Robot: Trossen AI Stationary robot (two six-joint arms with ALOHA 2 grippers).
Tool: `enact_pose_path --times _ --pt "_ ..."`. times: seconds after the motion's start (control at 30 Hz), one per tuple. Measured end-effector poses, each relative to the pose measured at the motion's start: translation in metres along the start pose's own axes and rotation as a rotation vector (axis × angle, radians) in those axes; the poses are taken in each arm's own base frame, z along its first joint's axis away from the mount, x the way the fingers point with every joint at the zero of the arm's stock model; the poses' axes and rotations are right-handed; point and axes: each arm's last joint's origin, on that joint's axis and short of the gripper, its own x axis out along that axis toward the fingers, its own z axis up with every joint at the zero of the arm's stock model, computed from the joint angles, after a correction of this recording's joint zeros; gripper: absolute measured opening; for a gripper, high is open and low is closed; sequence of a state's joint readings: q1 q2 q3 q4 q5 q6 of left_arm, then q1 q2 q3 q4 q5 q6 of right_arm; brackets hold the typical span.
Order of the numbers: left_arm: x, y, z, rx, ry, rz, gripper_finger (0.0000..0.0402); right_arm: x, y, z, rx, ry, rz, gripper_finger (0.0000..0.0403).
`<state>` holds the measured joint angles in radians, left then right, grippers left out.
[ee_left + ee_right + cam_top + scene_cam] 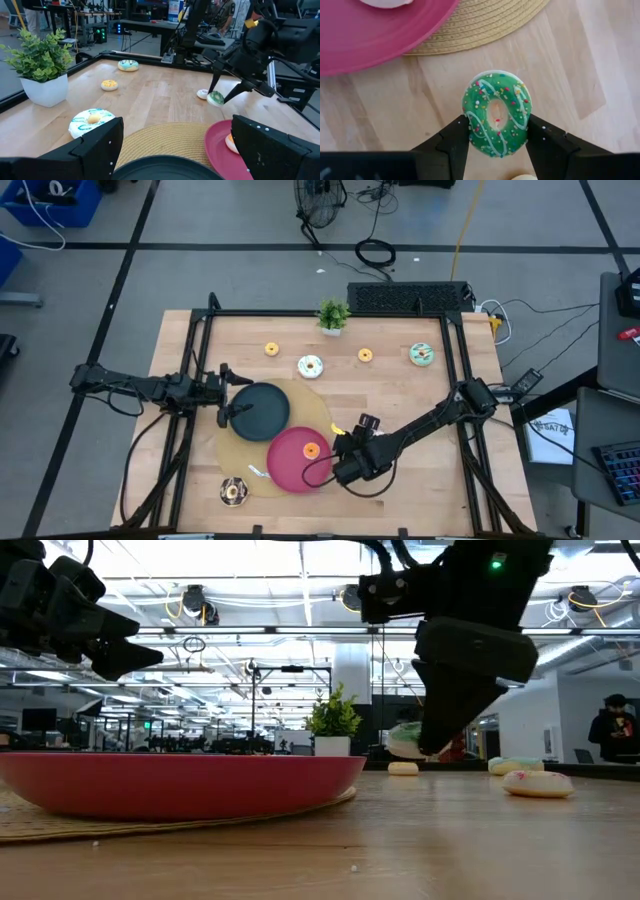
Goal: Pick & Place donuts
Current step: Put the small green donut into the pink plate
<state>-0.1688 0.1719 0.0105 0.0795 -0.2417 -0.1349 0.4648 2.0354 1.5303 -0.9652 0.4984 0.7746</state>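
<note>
So on the left side, the left gripper [228, 395] hangs over the dark plate [262, 410], fingers spread apart with nothing between them. That plate sits on a round woven mat [232, 442], and the pink plate [290, 458] is right next to it on the same mat. There's a chocolate-brown donut [234, 491] down near the front edge of the table [420, 480], off the mat.

The pink plate already has one orange donut [312, 449] lying in it. Just beside the plate's right rim is the right gripper [496, 131], and it's got a green donut [496, 113] pinched by its sides between the two fingers. Nice-looking thing too: bright green icing, thin white zigzag drizzle, loads of coloured sprinkles, small hole in the middle. It's held up roughly flat, clear of the wood and just off the mat's edge. From the left wrist view you can see it hanging between the fingertips, with a small pale donut [202, 93] on the table just behind it.

Along the back row: an orange one [271, 349], a white donut with blue swirls [311, 366], the little potted plant [333, 316], another small orange one [365, 355], and a mint donut [422, 355] furthest right.
</note>
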Motion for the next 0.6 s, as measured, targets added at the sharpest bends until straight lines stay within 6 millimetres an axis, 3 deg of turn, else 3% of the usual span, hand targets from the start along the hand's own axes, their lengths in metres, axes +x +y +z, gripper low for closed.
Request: enact_pose_path --times 0.27,0.6 --pt "0.0 0.0 0.0 0.0 0.0 0.0 0.0365 0.004 -0.009 0.008 -0.024 0.005 -0.005 0.0166" --pt "0.0 0.0 0.0 0.0 0.001 0.0 0.0365 -0.021 -0.015 0.028 -0.038 -0.17 0.121 0.0166"
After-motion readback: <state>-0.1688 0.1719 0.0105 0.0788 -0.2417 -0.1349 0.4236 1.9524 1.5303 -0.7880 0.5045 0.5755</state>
